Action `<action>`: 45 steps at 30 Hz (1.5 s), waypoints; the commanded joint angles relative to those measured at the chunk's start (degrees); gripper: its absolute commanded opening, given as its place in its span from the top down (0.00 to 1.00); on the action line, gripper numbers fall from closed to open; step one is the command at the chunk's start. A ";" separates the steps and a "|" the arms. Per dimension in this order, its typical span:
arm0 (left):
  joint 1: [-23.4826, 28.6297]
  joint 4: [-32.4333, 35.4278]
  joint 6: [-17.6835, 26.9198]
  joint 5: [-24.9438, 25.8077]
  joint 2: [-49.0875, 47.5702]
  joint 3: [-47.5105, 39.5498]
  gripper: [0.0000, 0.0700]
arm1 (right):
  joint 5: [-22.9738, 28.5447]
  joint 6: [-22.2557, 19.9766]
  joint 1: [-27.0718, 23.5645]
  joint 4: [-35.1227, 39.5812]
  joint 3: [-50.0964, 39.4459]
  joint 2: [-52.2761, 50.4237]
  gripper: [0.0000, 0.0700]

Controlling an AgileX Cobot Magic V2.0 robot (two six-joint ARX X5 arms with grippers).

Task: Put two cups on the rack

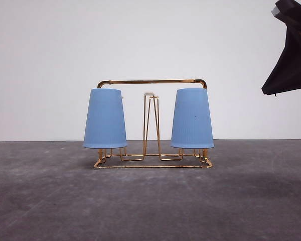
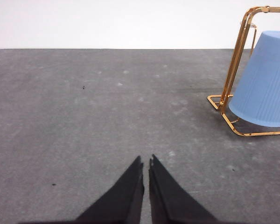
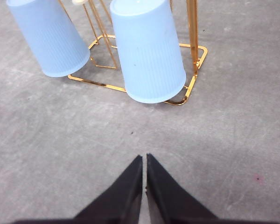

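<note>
Spanning grey floor point(image 1: 150, 201), white wall point(image 1: 45, 60) behind.

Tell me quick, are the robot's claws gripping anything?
Left gripper: closed, holding nothing.
Right gripper: closed, holding nothing.

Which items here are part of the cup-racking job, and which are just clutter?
Job items:
- left cup, upside down on the rack
- right cup, upside down on the rack
- rack
- left pincer, shut, holding nothing
- right pincer, shut, holding nothing

Not part of it:
- grey table
- white wall
</note>
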 commanded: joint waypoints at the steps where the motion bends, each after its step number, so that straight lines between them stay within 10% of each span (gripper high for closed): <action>1: -0.04 0.40 0.44 -0.11 -0.07 -0.77 1.00 | 0.02 0.44 0.28 0.63 0.52 0.20 0.98; 13: -0.04 0.39 0.44 -0.13 -0.07 -0.77 1.00 | 0.02 0.33 0.28 0.61 0.52 0.20 0.98; 17: -0.02 0.42 0.44 -0.11 -0.07 -0.77 1.00 | 2.11 -7.63 -0.51 -1.90 -0.11 -1.62 0.98; 32: -0.04 0.42 0.44 -0.13 -0.07 -0.77 1.00 | 6.45 -9.44 -22.07 0.17 -22.59 -36.02 0.98; 45: -0.02 0.40 0.44 -0.11 -0.07 -0.77 1.00 | 6.15 -8.88 -24.50 -0.52 -24.90 -43.30 0.98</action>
